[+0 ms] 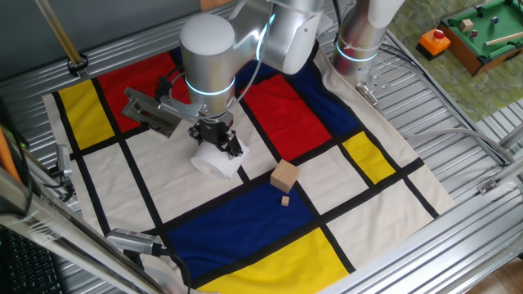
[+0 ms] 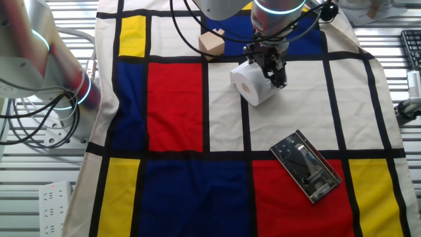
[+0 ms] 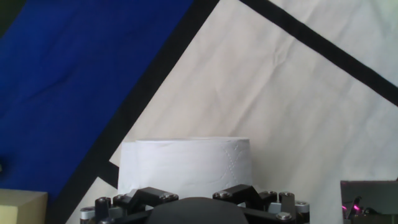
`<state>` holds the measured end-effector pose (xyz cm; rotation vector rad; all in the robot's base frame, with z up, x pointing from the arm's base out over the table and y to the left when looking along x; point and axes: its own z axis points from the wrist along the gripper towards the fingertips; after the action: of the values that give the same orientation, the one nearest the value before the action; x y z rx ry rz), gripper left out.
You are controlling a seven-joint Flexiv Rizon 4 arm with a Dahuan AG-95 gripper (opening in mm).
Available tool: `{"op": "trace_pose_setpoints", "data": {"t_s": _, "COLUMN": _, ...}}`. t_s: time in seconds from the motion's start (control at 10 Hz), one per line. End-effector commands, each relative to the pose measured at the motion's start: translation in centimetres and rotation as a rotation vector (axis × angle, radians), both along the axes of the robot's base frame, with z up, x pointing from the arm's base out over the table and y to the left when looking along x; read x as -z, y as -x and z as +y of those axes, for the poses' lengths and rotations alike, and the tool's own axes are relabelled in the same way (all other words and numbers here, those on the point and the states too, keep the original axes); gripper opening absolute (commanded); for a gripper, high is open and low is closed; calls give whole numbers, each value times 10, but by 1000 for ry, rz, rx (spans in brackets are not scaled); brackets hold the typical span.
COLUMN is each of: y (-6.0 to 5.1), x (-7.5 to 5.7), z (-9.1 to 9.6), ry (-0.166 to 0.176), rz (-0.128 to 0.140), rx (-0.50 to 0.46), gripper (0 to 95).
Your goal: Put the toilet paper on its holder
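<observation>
The toilet paper (image 1: 214, 165) is a white roll lying on a cream panel of the cloth, its hollow core showing in the other fixed view (image 2: 251, 84). My gripper (image 1: 217, 140) is right down on it, at the end away from the core (image 2: 275, 71). In the hand view the roll (image 3: 185, 165) fills the space in front of the jaws and hides the fingertips, so their spacing does not show. The holder (image 1: 152, 109), a grey metal bracket, lies flat on the cloth a short way off (image 2: 306, 164); its edge shows at the lower right of the hand view (image 3: 368, 200).
A tan wooden block (image 1: 284, 175) sits near the roll (image 2: 210, 42) (image 3: 22, 206), with a small wooden chip (image 1: 285, 200) beside it. The coloured cloth (image 1: 270, 237) covers a slatted metal table. My own arm's base (image 1: 359, 37) stands at the cloth's far edge.
</observation>
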<state>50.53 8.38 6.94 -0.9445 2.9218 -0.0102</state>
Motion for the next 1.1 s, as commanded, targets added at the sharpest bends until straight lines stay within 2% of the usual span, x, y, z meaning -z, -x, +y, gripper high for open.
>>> {"op": "trace_pose_setpoints", "data": {"t_s": 0.1, "y": 0, "x": 1, "z": -1, "ry": 1, "rz": -2, "rx": 1, "gripper": 950}}
{"op": "trace_pose_setpoints", "data": {"t_s": 0.4, "y": 0, "x": 3, "z": -1, "ry": -7, "rz": -10, "rx": 1, "gripper": 950}}
{"op": "trace_pose_setpoints", "data": {"t_s": 1.1, "y": 0, "x": 6, "z": -1, "ry": -8, "rz": -7, "rx": 7, "gripper": 950}}
